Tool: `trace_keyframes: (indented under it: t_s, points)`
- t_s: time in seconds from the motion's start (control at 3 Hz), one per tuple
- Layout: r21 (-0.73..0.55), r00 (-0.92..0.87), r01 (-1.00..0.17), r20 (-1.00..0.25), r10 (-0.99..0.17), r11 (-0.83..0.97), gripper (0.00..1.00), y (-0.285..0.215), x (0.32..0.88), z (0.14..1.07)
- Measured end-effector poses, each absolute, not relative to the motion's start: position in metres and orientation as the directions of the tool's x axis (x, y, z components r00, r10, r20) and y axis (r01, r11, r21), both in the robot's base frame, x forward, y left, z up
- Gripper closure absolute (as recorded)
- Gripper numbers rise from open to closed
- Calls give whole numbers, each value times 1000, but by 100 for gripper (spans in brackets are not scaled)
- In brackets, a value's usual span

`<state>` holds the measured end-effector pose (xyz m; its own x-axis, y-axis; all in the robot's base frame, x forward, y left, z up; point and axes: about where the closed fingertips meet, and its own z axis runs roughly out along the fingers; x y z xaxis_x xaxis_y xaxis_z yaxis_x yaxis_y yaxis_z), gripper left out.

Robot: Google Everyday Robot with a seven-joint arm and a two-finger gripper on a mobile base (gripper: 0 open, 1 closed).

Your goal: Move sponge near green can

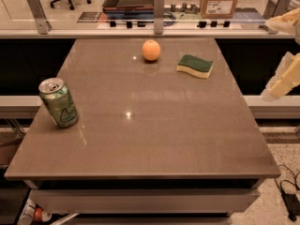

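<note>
The sponge (195, 65), dark green on top over pale yellow foam, lies flat at the far right of the brown table (150, 139). The green can (58, 102) stands upright near the table's left edge, with its silver top and pull tab showing. My gripper (277, 89) is a pale cream shape at the right edge of the view, off the table's right side, well right of the sponge and slightly nearer the camera. It holds nothing that I can see. The other finger shows above it.
An orange (151, 50) sits at the far middle of the table, left of the sponge. A glass rail with metal posts (158, 6) runs along the far edge. A cardboard box (221, 0) stands beyond it. Cables (288, 193) lie on the floor at the right.
</note>
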<state>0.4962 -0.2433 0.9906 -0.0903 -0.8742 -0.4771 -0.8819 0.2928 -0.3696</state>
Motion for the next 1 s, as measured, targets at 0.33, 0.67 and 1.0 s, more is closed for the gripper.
trace_keyframes:
  t_s: [0.33, 0.67, 1.0]
  points:
    - [-341, -77, -870, -621, -780, 357, 0, -258, 535, 974]
    - [-294, -119, -856, -688, -716, 425, 0, -268, 570, 959]
    - [-253, -209, -821, -700, -682, 511, 0, -268, 594, 947]
